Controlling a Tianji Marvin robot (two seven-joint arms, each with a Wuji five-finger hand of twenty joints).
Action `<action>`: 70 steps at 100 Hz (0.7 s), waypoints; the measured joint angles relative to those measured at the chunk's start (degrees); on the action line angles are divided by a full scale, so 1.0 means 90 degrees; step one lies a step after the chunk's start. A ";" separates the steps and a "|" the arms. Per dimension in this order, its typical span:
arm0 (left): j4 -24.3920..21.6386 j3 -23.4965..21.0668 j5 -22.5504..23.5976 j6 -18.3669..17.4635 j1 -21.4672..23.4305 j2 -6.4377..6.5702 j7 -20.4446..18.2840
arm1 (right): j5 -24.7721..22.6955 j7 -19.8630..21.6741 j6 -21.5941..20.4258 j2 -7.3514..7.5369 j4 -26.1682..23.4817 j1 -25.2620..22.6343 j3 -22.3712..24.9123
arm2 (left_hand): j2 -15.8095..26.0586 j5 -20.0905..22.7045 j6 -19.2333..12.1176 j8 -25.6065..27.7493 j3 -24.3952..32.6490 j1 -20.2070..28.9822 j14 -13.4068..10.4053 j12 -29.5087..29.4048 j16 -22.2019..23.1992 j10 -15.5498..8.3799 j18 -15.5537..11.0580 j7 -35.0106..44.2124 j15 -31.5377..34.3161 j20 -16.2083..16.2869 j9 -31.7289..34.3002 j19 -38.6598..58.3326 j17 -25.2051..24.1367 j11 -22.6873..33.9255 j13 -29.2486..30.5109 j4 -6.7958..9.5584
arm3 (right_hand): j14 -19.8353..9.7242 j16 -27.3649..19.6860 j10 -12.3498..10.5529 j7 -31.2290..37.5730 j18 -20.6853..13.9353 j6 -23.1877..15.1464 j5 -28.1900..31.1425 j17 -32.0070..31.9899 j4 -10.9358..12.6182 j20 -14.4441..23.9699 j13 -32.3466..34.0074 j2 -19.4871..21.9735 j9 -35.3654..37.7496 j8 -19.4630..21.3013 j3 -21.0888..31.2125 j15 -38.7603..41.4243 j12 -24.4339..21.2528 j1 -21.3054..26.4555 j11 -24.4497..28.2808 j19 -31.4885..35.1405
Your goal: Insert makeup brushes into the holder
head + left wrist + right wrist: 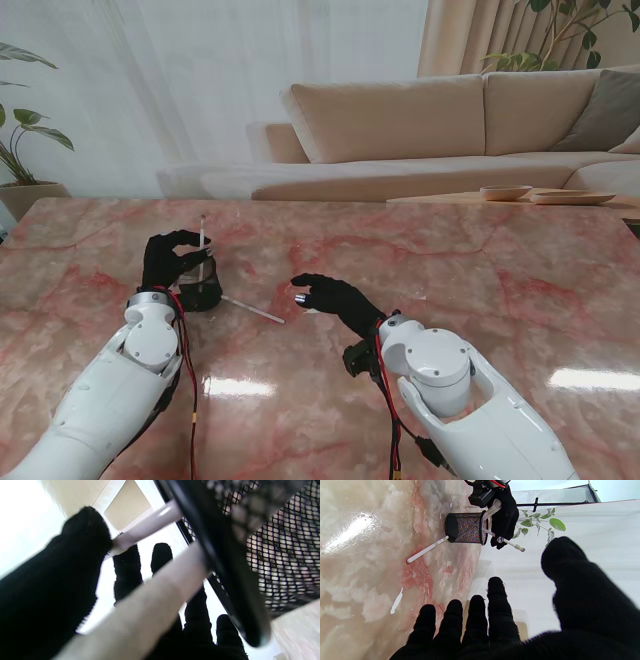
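Left hand (170, 260) grasps a white makeup brush (202, 250) upright, its lower end inside the black mesh holder (201, 293) at 9 o'clock on the marble table (480, 280). Second brush (252, 309) lies flat at holder's 4 o'clock, touching it. Right hand (335, 298) released, fingers apart, hovering mid-table.

this is a home living room. beyond the left hand in its black glove (172, 258), past the far edge of the glossy pink-veined marble table (480, 260), stands a long beige fabric sofa with plump back cushions (420, 120). behind it hang sheer white curtains (200, 80) and, farther to the right, heavier tan drapes (470, 35). leafy green houseplants sit at both far corners, one in a pale pot (25, 150) out to the left of that hand. shallow cream dishes (545, 193) rest on a low wooden side surface beside the sofa.
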 measured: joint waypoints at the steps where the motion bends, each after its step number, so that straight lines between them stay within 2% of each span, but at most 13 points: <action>1: -0.0002 -0.0002 0.0000 -0.0002 0.0002 0.0001 -0.0002 | 0.0000 0.0000 -0.0001 0.0000 0.0000 0.0000 0.0000 | 0.0000 0.0000 0.0008 0.0000 0.0000 0.0000 0.0002 -0.0009 0.0000 0.0000 0.0000 -0.0039 0.0000 -0.0001 -0.0018 -0.0002 0.0000 0.0000 0.0000 0.0000 | 0.0000 0.0000 0.0000 0.0000 0.0000 0.0000 0.0000 0.0000 0.0000 0.0000 0.0000 0.0000 0.0000 0.0000 0.0000 0.0000 0.0000 0.0000 0.0000 0.0000; 5: -0.0007 -0.0007 0.0002 -0.0019 0.0009 0.0007 -0.0012 | 0.0000 0.0002 -0.0004 0.0000 0.0002 0.0001 -0.0003 | 0.0000 -0.0019 0.0050 0.0081 0.0012 -0.0006 0.0005 -0.0047 -0.0001 0.0001 0.0000 -0.0134 -0.0001 -0.0019 -0.0121 -0.0023 0.0000 0.0000 0.0000 0.0041 | 0.0000 0.0000 0.0000 0.0000 0.0000 0.0000 0.0000 0.0000 0.0000 0.0000 0.0000 0.0000 0.0000 0.0000 0.0001 0.0000 0.0000 0.0000 0.0000 0.0000; 7: -0.0008 -0.0009 0.0005 -0.0028 0.0012 0.0009 -0.0016 | 0.0000 0.0002 -0.0005 0.0000 0.0003 0.0002 -0.0004 | 0.0000 -0.0025 0.0057 0.0119 0.0015 -0.0131 0.0006 -0.0073 -0.0007 0.0001 0.0001 -0.0194 -0.0001 -0.0071 -0.0145 -0.0042 0.0000 0.0000 0.0000 0.0183 | 0.0000 0.0000 0.0000 0.0000 0.0000 0.0000 0.0000 0.0000 0.0000 0.0000 0.0000 0.0000 0.0000 0.0000 0.0001 0.0000 0.0000 0.0000 0.0000 0.0000; 15: -0.0018 -0.0028 0.0017 -0.0071 0.0027 0.0017 -0.0036 | 0.0000 0.0006 -0.0009 0.0000 0.0006 0.0005 -0.0006 | 0.0000 -0.0085 0.0105 0.0263 0.0085 -0.0081 0.0011 -0.0137 -0.0036 0.0001 0.0003 -0.0300 -0.0010 -0.0109 -0.0230 -0.0071 0.0000 0.0000 -0.0148 0.0183 | 0.0000 0.0000 0.0000 0.0000 0.0000 0.0000 0.0000 0.0000 0.0000 0.0000 0.0000 0.0000 0.0000 0.0000 0.0001 0.0000 0.0000 0.0000 0.0000 0.0000; 16: -0.0022 -0.0031 0.0018 -0.0075 0.0029 0.0019 -0.0041 | 0.0000 0.0007 -0.0009 0.0000 0.0007 0.0005 -0.0007 | 0.0000 -0.0085 0.0123 0.0305 0.0098 -0.0159 0.0013 -0.0143 -0.0036 0.0001 0.0003 -0.0300 -0.0013 -0.0139 -0.0254 -0.0071 0.0000 0.0000 -0.0202 0.0276 | 0.0000 0.0000 0.0000 0.0000 0.0000 0.0000 0.0000 0.0000 0.0000 0.0000 0.0000 0.0000 0.0000 0.0000 0.0001 0.0000 0.0000 0.0000 0.0000 0.0000; 24: -0.0069 -0.0072 0.0030 -0.0091 0.0063 0.0030 -0.0081 | 0.0000 0.0012 -0.0017 0.0000 0.0012 0.0009 -0.0011 | 0.0001 -0.0088 0.0126 0.0388 0.0145 -0.0150 0.0019 -0.0197 -0.0044 0.0001 0.0008 -0.0300 -0.0080 -0.0171 -0.0301 -0.0084 0.0000 -0.0059 -0.0164 0.0279 | 0.0000 0.0000 0.0000 0.0000 0.0000 0.0000 0.0000 0.0000 0.0000 0.0000 0.0000 0.0000 0.0000 0.0000 0.0001 0.0000 0.0000 0.0000 0.0000 0.0000; 25: -0.0078 -0.0078 0.0031 -0.0092 0.0069 0.0032 -0.0086 | 0.0000 0.0012 -0.0017 0.0000 0.0012 0.0009 -0.0011 | 0.0001 -0.0089 0.0126 0.0398 0.0143 -0.0150 0.0019 -0.0215 -0.0046 0.0001 0.0008 -0.0321 -0.0084 -0.0210 -0.0302 -0.0086 0.0000 -0.0071 -0.0164 0.0317 | 0.0000 0.0000 0.0000 0.0000 0.0000 0.0000 0.0000 0.0000 0.0000 0.0000 0.0000 0.0000 0.0000 0.0000 0.0001 0.0000 0.0000 0.0000 0.0000 0.0000; 27: -0.0094 -0.0088 0.0033 -0.0093 0.0079 0.0036 -0.0095 | 0.0000 0.0013 -0.0018 0.0000 0.0012 0.0010 -0.0012 | 0.0001 -0.0147 0.0134 0.0461 0.0108 -0.0280 0.0019 -0.0253 -0.0051 0.0001 0.0009 -0.0347 -0.0092 -0.0223 -0.0311 -0.0120 0.0001 -0.0121 -0.0164 0.0508 | 0.0000 0.0000 0.0000 0.0000 0.0000 0.0000 0.0000 0.0000 0.0000 0.0000 0.0000 0.0000 0.0000 0.0000 0.0001 0.0000 0.0000 0.0000 0.0000 0.0000; 36: -0.0151 -0.0133 0.0041 -0.0105 0.0128 0.0055 -0.0137 | 0.0000 0.0018 -0.0021 0.0000 0.0013 0.0012 -0.0016 | 0.0001 -0.0236 0.0226 0.0568 0.0110 -0.0426 0.0020 -0.0347 -0.0079 0.0002 0.0010 -0.0438 -0.0235 -0.0307 -0.0526 -0.0156 0.0003 -0.0213 -0.0229 0.0647 | 0.0000 0.0000 0.0000 0.0000 0.0000 0.0000 0.0000 0.0000 0.0000 0.0000 0.0000 0.0000 0.0000 0.0000 0.0001 0.0000 0.0000 0.0000 0.0000 0.0000; 49: -0.0272 -0.0213 0.0064 -0.0115 0.0224 0.0089 -0.0200 | -0.0004 0.0034 -0.0048 0.0000 0.0015 0.0016 -0.0023 | 0.0001 -0.0248 0.0350 0.0641 0.0100 -0.0511 0.0022 -0.0578 -0.0165 0.0006 0.0011 -0.0593 -0.0340 -0.0445 -0.0833 -0.0235 0.0002 -0.0443 -0.0357 0.0677 | 0.0000 0.0000 0.0001 0.0000 0.0000 0.0000 0.0000 0.0000 0.0000 0.0000 0.0000 0.0000 0.0000 0.0000 0.0001 0.0000 0.0000 0.0000 0.0000 0.0000; 60: -0.0589 -0.0326 0.0072 -0.0085 0.0395 0.0146 -0.0361 | -0.0021 0.0045 -0.0079 0.0003 0.0016 0.0019 -0.0026 | 0.0011 -0.0553 0.0464 0.0649 0.0134 -0.0504 0.0023 -0.0894 -0.0422 0.0014 0.0012 -0.0885 -0.0652 -0.0688 -0.1263 -0.0350 0.0009 -0.0679 -0.0570 0.0677 | 0.0000 0.0000 0.0001 0.0000 0.0000 0.0000 0.0000 0.0000 0.0000 0.0000 0.0000 0.0000 0.0000 0.0000 0.0001 0.0000 0.0000 0.0000 0.0000 0.0000; 70: -0.1081 -0.0459 0.0123 0.0043 0.0622 0.0250 -0.0776 | -0.0178 0.0044 -0.0133 0.0010 0.0016 0.0026 -0.0040 | 0.0509 -0.0808 0.0542 0.0667 -0.0486 -0.0782 0.0024 -0.1160 -0.0813 0.0043 0.0012 -0.1199 -0.0961 -0.0839 -0.1661 -0.0390 0.0043 -0.0819 -0.0631 0.0734 | 0.0000 0.0033 0.0001 0.0000 0.0000 0.0000 0.0000 0.0000 0.0000 0.0000 0.0000 0.0000 0.0000 0.0000 0.0001 0.0018 0.0000 0.0000 0.0000 0.0000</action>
